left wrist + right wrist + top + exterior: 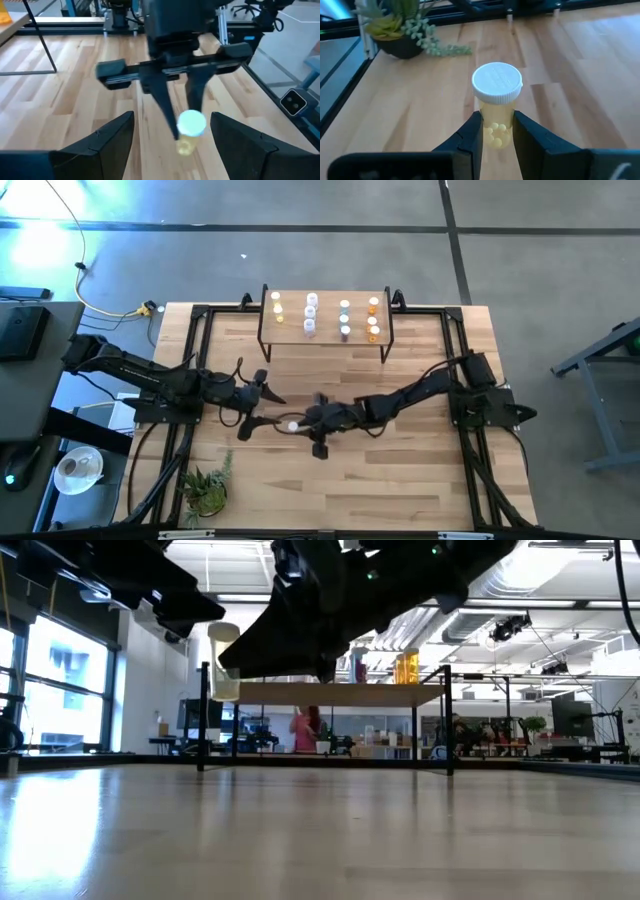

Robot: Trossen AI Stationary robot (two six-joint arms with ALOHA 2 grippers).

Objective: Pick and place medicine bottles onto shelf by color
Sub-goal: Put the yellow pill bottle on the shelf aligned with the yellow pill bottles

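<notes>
My right gripper point(303, 423) reaches toward the table's left and is shut on a yellowish medicine bottle point(496, 107) with a white cap. The bottle is held above the middle of the table and also shows in the low view point(224, 665). My left gripper point(264, 410) is open just left of the bottle. Its fingers stand apart on either side of the bottle in the left wrist view point(190, 130) and touch nothing. The shelf point(327, 294) stands at the table's far edge with several bottles upright on it. My right gripper pinches the bottle's body point(495, 131) between its two fingers point(472, 135), below the cap. The fingers slant down from the table's right. The bottle stands upright, cap up, lifted clear of the table point(224, 690).
A small potted plant point(205, 490) stands at the near left corner of the table. The shelf's black legs point(447, 720) and board point(330, 692) show in the low view, with an orange bottle point(406, 667) on top.
</notes>
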